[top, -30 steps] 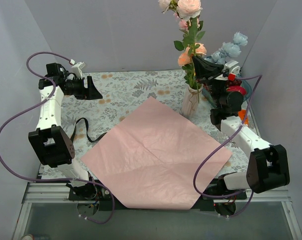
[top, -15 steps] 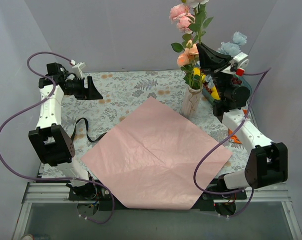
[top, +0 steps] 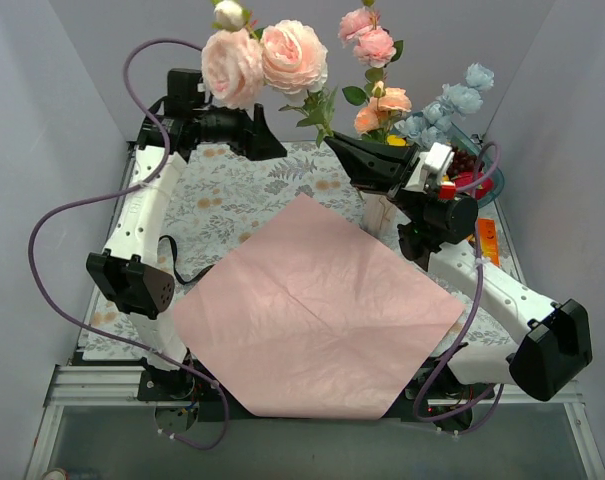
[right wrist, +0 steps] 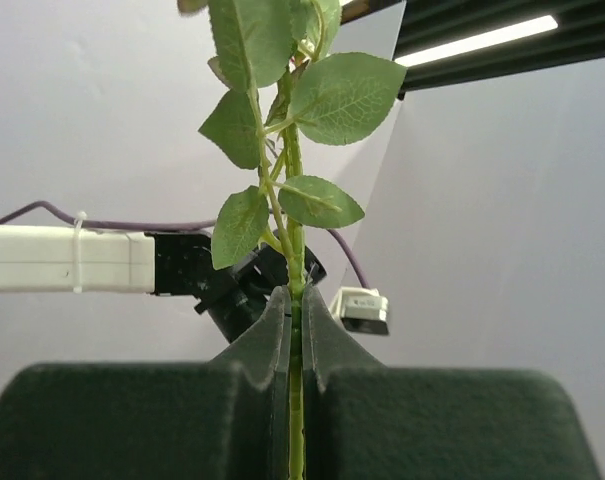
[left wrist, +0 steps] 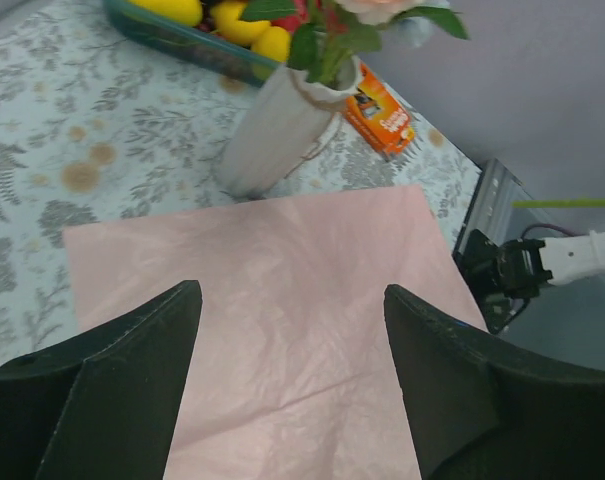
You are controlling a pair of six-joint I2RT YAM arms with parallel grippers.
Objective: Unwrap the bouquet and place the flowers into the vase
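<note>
Right arm's fingers [right wrist: 257,360] are pinched fully together on a green stem [right wrist: 295,260], gripped low below its leaves [right wrist: 332,95]. That leaves the long upper part free, and the stem runs up and to the left, ending in two large pink roses [top: 262,62] held high over the far side of the tabletop [top: 242,190]. Judgement: the low grip keeps the blooms clear of the fingers and leaves the cut end free to go into a narrow neck. The vase [left wrist: 277,135] stands at the middle of the wrapping paper's far right edge, just beside the right wrist, and already holds several flowers [top: 382,100] in pink, peach and pale blue. The paper lies flat and open, nothing on it, so unwrapping looks done. A black ribbon [top: 177,272] lies loose at its left edge. Left arm's fingers [left wrist: 132,370] stand wide apart and hold nothing; raised near the roses, probably ready to steady the top-heavy stem. The stem's lower end is hidden behind the right fingers, so its line-up with the vase mouth cannot be told.
</note>
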